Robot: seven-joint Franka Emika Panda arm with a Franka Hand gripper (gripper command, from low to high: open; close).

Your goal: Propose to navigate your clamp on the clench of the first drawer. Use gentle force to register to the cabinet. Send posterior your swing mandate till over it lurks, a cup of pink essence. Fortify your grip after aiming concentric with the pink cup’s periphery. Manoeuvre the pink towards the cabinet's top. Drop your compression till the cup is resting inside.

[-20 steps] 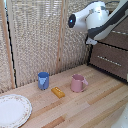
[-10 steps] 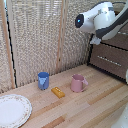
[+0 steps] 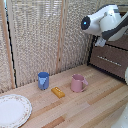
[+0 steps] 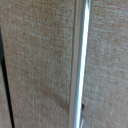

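Note:
The wrist view is filled by a dark brown drawer front with its slim silver bar handle very close; no fingers show there. In the exterior view the bulky white arm hangs at the upper part of the cabinet on the exterior view's right. Its gripper end is against the cabinet front, and the fingers are too hidden to read. The pink cup stands upright on the wooden table, well below and to the left of the arm, untouched.
A blue cup stands left of the pink cup, with a small orange block between them nearer the front. A patterned plate lies at the front left. A bamboo screen closes the back.
The arm has shifted slightly rightward and lower, closer to the cabinet front. The cups, block and plate have not moved.

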